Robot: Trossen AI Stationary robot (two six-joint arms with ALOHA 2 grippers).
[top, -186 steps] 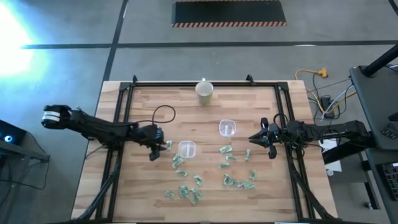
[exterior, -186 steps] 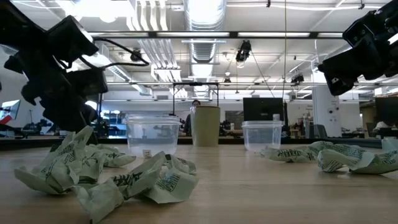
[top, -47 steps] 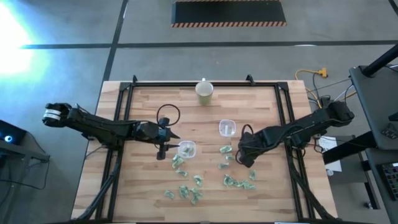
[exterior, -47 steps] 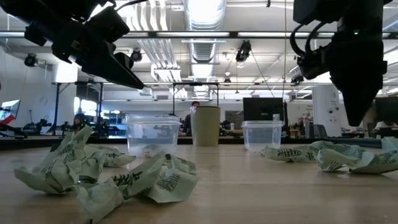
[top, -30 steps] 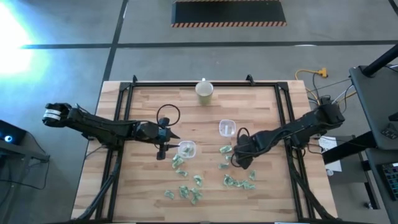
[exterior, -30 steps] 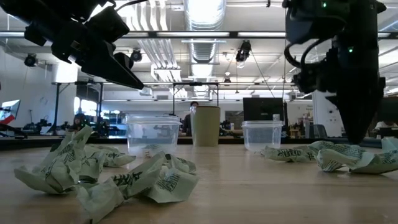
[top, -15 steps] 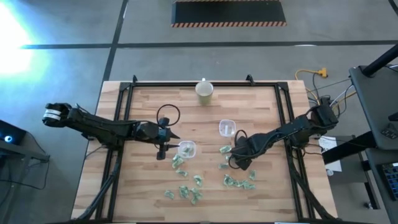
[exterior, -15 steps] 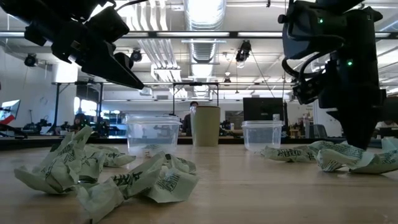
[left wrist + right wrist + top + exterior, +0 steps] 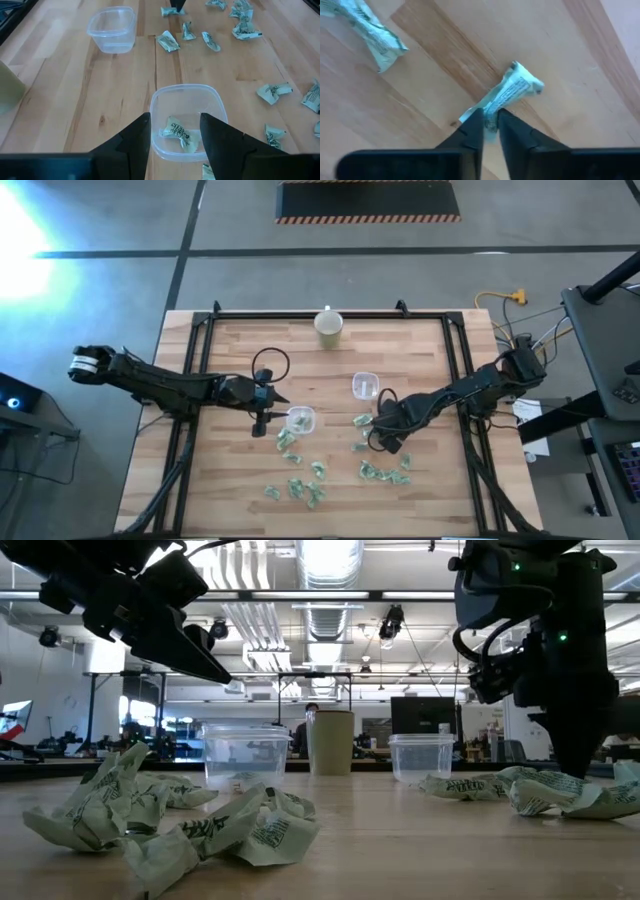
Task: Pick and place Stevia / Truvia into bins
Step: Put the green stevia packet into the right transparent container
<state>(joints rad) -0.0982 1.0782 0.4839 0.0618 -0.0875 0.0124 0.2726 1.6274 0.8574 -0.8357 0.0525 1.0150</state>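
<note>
Wooden bench (image 9: 240, 340) w/ black frame is seen from above on a grey concrete floor; an open hall w/ ceiling ducts shows behind it in the low view. A cream cup (image 9: 329, 326) stands at the far edge, centre.

Two clear bins are set mid-bench, well apart: one bin (image 9: 300, 419) towards the left arm, w/ a crumpled packet (image 9: 178, 134) lying inside it; the other bin (image 9: 365, 386) farther back, towards the right arm, contents not discernible.

Stevia packets (image 9: 300, 483) are scattered over the near half of the bench, pale green/white, mostly crumpled, in loose groups; a second group (image 9: 385, 471) lies on the right side. In the low view a heap (image 9: 200, 830) is seen close up, near-left.

Left gripper (image 9: 174, 131) is held above the bench just beside the nearer bin, tips pointing over it; its fingers (image 9: 136, 131) are spread, nothing between them.

Right gripper (image 9: 490, 120) is lowered to the bench surface among the right-side packets, near the farther bin. Its fingers (image 9: 472, 127) are brought nearly together, pinching one end of a twisted packet (image 9: 512, 90) that lies on the wood. Another packet (image 9: 372, 35) lies nearby, apart from it.
</note>
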